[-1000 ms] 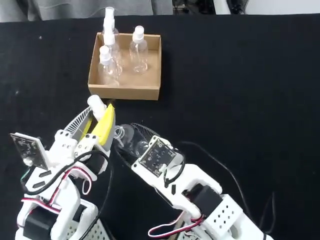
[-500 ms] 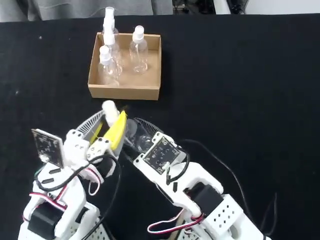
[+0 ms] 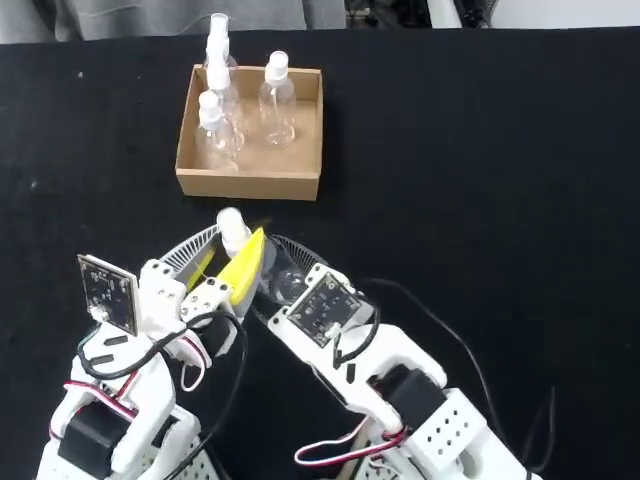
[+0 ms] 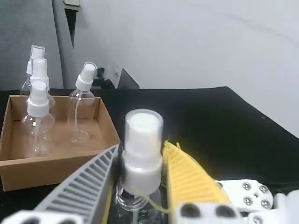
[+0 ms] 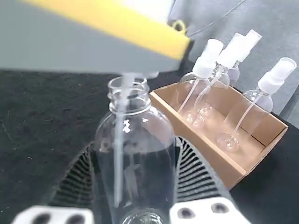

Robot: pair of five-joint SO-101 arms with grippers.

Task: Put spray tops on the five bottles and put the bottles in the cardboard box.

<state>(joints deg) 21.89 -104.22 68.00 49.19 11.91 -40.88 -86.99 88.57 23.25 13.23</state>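
On your black table (image 3: 480, 150), the open brown cardboard box (image 3: 250, 184) holds 4 clear plastic bottles (image 3: 277, 100), all upright and fitted with white sprayers. Near the box, on the arms' side, your right gripper (image 5: 134, 175) clamps the 5th clear bottle (image 5: 133, 140) between its ribbed fingers. Your left gripper (image 4: 139, 161) pinches a white spray top (image 4: 142, 135) just above that bottle's open neck, with its tube dipping inside.

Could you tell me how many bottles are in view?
5 bottles. Four capped stand in the cardboard box, three clustered, one apart. The fifth is in the right gripper; the left gripper holds a spray top at its neck.
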